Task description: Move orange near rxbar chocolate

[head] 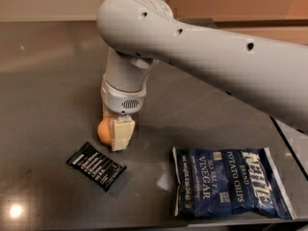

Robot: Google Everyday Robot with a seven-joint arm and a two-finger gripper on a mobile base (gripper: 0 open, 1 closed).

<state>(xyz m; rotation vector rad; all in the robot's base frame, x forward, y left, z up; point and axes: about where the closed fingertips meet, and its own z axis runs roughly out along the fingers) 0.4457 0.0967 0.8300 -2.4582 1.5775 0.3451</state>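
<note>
- Reaching down from the upper right of the camera view, the smooth, pale grey arm is a thick rounded tube with small dark holes along its shell, and it bends into a cylindrical wrist with a small slotted grille on its lower band.
- Below that wrist, the gripper points straight down at the table, left of the middle of the view.
- One blocky cream finger with a flat face presses against the right side of the orange; the opposing finger is hidden behind the fruit, so the gripper appears to be pinching the orange between its two fingers.
- The orange is a small, round, matte ball, half covered by that cream finger (whether it touches the tabletop or sits just above it cannot be told).
- The rxbar chocolate lies flat just below and slightly left of the orange, near it but apart: a small black rectangle of wrapper with white lettering, turned at a diagonal.
- A large dark-blue potato chips bag lies flat at the lower right, well apart from the orange; its glossy foil is puffed and creased, with crimped ends and white print.
- The table is a dark, polished, stone-like slab that mirrors a bright spot of light at the lower left.
</note>
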